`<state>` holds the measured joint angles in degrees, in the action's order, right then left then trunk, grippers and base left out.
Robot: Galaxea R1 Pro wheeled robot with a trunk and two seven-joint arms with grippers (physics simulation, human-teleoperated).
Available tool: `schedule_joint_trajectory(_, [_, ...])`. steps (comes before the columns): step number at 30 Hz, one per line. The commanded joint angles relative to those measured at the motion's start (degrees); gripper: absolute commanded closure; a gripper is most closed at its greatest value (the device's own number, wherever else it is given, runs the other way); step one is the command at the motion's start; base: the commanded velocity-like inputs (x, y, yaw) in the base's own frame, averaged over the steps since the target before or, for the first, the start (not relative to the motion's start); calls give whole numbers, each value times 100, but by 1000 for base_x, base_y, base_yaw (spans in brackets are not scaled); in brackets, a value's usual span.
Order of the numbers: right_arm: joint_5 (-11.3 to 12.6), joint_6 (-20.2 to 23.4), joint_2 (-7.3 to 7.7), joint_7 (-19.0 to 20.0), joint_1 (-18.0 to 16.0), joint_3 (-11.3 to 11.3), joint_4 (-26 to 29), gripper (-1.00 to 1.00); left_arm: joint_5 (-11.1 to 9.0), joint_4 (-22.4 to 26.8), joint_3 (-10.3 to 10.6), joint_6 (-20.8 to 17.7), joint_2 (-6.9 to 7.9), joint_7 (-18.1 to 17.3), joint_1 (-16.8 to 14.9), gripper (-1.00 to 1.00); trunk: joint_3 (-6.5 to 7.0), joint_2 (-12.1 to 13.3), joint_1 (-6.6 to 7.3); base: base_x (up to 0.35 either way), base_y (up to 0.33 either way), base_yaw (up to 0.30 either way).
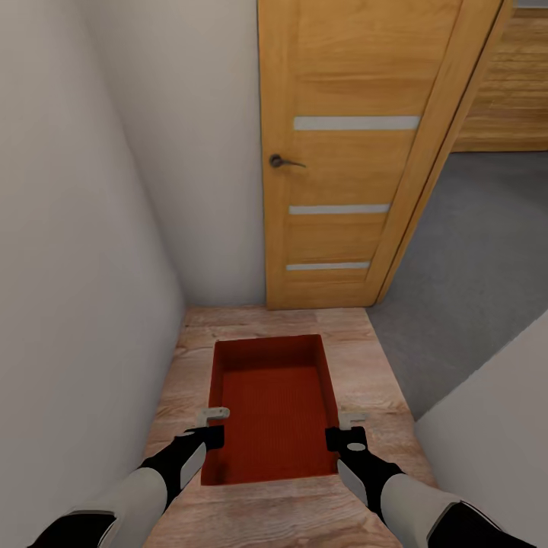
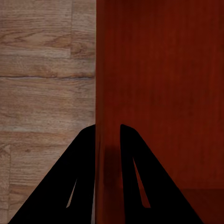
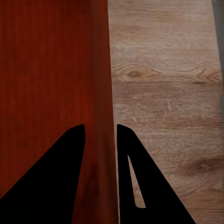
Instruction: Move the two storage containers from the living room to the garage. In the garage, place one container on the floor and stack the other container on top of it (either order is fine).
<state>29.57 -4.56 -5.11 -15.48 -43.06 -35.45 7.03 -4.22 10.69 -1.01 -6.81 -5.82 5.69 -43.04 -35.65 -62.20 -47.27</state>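
Observation:
One orange-red, open-top storage container (image 1: 270,403) with ribbed walls hangs in front of me over light wood-plank flooring (image 1: 365,358). My left gripper (image 1: 211,428) is shut on its left long wall, and in the left wrist view the gripper (image 2: 106,127) straddles that wall (image 2: 100,70). My right gripper (image 1: 346,431) is shut on the right long wall, and the right wrist view shows the gripper (image 3: 100,126) clamped over the rim (image 3: 100,56). Ahead on the right, the dark grey floor (image 1: 472,243) of the garage begins past an open doorway.
An open honey-coloured door (image 1: 342,152) with a dark handle (image 1: 280,160) stands straight ahead. White walls close in at the left (image 1: 76,266) and lower right (image 1: 495,426). A wood-plank garage door (image 1: 510,84) shows far right.

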Motion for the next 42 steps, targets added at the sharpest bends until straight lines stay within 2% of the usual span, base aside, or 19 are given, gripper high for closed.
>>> schedule_joint_trajectory(1, [0,-45,19,-34,-10,246,0,100,26,4,161,-40,55,63,6,100,-4,-3,-3,323,0,0])
schedule_joint_trajectory(34, [3,-45,19,-34,-10,246,0,100,26,4,161,-40,55,63,6,100,-4,-3,-3,322,0,0])
schedule_joint_trajectory(42, [5,-45,19,-27,-10,249,0,100,26,4,157,-40,55,55,6,100,-4,-3,-3,71,0,0])
